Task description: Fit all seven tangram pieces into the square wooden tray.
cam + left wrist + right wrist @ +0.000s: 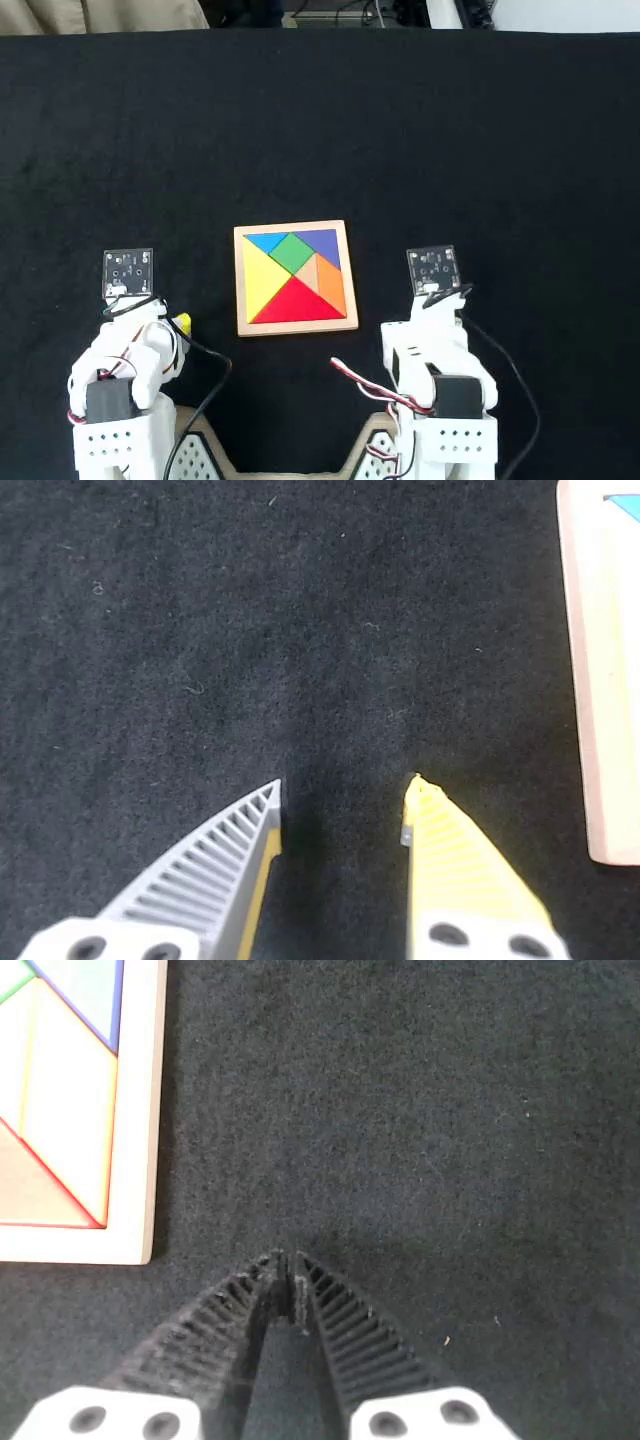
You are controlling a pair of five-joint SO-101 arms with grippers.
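- Arms stand at the table's near edge, the left arm (125,375) and the right arm (440,375) well apart.
- The left gripper (347,785) hangs over bare black cloth (450,130), its grey and yellow fingers apart, nothing between them.
- The right gripper (288,1260) has its black fingers pressed together, empty, near a corner of the square wooden tray (239,285).
- The tray lies flat, between the arms and just beyond them.
- Inside it, the red triangle (295,303) lies nearest, with the yellow triangle (258,282) on the left and the orange piece (331,280) and tan piece (309,272) on the right.
- The blue triangle (265,240), green square (292,252) and purple triangle (322,243) line the far side.
- All seven sit flush.
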